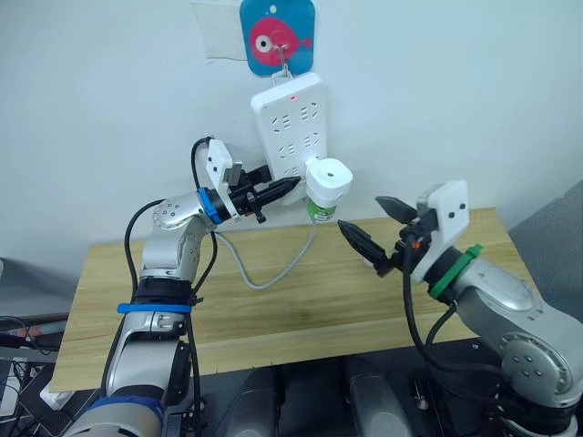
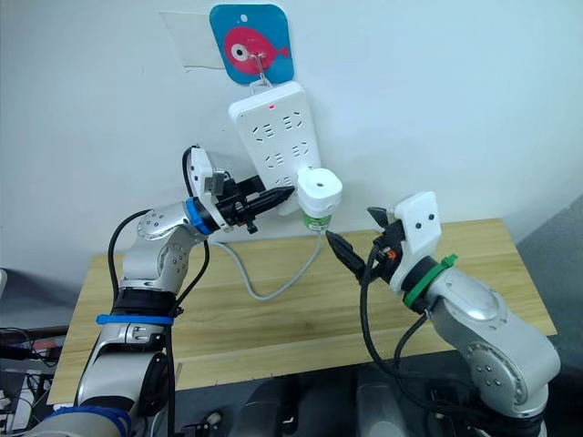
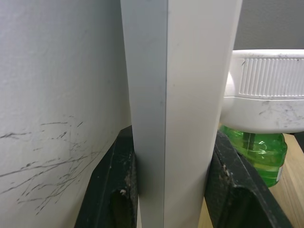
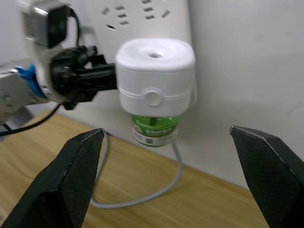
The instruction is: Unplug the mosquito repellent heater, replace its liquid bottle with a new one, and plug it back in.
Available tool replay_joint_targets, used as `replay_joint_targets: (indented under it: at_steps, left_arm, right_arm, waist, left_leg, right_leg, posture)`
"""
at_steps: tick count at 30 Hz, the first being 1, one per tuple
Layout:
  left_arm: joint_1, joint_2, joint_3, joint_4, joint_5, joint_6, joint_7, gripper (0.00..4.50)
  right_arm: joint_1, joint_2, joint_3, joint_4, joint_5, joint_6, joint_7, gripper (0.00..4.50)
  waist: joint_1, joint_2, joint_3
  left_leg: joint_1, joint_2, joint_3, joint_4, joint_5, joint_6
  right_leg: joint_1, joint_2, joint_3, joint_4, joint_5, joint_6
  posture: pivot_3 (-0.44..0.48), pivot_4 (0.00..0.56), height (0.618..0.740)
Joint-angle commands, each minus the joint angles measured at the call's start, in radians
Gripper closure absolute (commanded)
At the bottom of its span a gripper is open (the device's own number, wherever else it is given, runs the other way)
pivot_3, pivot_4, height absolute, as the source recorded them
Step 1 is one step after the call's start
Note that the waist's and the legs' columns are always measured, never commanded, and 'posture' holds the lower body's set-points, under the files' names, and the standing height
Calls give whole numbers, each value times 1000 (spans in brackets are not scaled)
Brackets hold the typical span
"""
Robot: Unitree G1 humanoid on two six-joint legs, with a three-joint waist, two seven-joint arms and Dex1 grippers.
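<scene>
The white mosquito repellent heater (image 1: 328, 175) is plugged into the lower right socket of a white power strip (image 1: 287, 118) hanging on the wall. Its liquid bottle (image 1: 321, 209) is green and hangs from its underside. My left gripper (image 1: 287, 187) is shut on the strip's lower edge, just left of the heater. In the left wrist view its black fingers (image 3: 118, 190) press on both faces of the strip (image 3: 180, 95). My right gripper (image 1: 362, 212) stands open in front of and slightly below the heater (image 4: 154, 71), apart from it, its jaws spread wider than the unit.
The strip hangs from a hook on a blue plaque with a pink fish (image 1: 278, 35). Its grey cable (image 1: 264, 278) loops down onto the wooden table (image 1: 273, 309) below. The wall stands close behind the strip.
</scene>
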Motion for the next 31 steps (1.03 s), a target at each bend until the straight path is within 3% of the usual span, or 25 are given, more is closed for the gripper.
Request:
replay_joint_targets:
  at_steps: [1,7,13,21,25,31]
  left_arm:
    - [-14,9,-4,-9,4,-30,-17,1922]
    - [46,81,28,-31,14,-27,-12,39]
    - [205,198,88,-157,-15,21,-1,12]
    - [505,371,189,-535,-86,328,111,12]
    - [594,382,245,-658,-94,377,188,12]
    - [606,361,253,-709,-100,410,260,12]
  right_arm:
    - [19,-18,-10,-45,22,-49,16,0]
    - [69,-65,-1,-42,8,-115,47,0]
    - [158,-220,-43,70,-39,-277,243,0]
    - [182,-369,-87,273,-100,-486,472,0]
    - [205,-403,-89,334,-110,-543,549,0]
    - [209,-399,-70,404,-149,-605,579,0]
  waist:
    - [0,0,0]
    - [1,0,0]
    - [3,0,0]
    - [17,0,-2]
    - [40,-1,-8]
    - [59,-1,-19]
  left_leg:
    - [0,0,0,0,0,0]
    - [0,0,0,0,0,0]
    - [0,0,0,0,0,0]
    - [2,1,0,0,0,0]
    - [2,1,-1,0,0,0]
    - [4,0,-1,0,0,0]
  right_leg:
    - [0,0,0,0,0,0]
    - [0,0,0,0,0,0]
    - [0,0,0,-1,0,0]
    - [2,-1,0,-1,0,0]
    - [2,-1,0,-1,0,0]
    - [8,-1,-1,-2,0,0]
  posture:
    - [-146,255,740]
    - [-124,246,740]
    - [-77,240,740]
    - [-16,222,740]
    - [9,201,740]
    - [28,199,740]
